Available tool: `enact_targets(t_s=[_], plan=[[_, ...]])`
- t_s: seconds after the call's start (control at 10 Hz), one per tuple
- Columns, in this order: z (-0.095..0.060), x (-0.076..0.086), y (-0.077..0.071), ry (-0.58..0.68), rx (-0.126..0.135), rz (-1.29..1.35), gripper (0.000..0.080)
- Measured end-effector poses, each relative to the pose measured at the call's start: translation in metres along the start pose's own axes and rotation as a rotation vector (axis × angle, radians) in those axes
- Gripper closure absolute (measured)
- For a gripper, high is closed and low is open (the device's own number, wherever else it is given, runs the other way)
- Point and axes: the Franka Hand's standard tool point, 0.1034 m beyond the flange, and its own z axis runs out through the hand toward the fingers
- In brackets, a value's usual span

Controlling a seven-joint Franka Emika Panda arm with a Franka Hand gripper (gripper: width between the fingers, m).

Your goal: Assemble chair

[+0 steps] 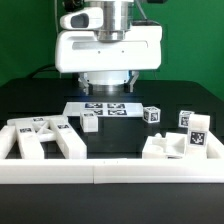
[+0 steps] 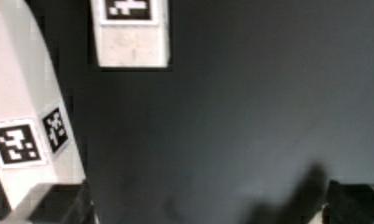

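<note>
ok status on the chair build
gripper open, nothing held, hovering over table. chair parts scattered loose, untouched. marker board beneath arm, nothing blocking.

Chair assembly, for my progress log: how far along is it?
Done: nothing looks joined; the slabs and the square posts lie loose on the table. In hand: nothing, the jaws stand open and empty. Left: seemingly every joining step.

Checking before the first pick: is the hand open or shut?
Open. In the wrist view the hand has its fingertips wide apart, only dark table between.
</note>
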Motion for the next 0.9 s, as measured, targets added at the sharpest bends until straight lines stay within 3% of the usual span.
enact_targets(t_s=[0.2,0.3,0.4,0.6,0.7,0.9], plan=[[0.019,-0.035,0.016,-0.007,-0.012,-0.072,0.0151],[0.025,-0.038,0.021,-0.014,-0.017,-0.079,0.0151],[0.025,-0.037,0.015,-0.041,0.002,-0.067,0.0151],[0.025,-0.037,0.015,-0.041,0.002,-0.067,0.0151],[0.027,-0.041,0.008,-0.129,0.032,-0.058,0.0151],[0.031,-0.026,0.024,-0.257,0.029,-0.098,0.0151]])
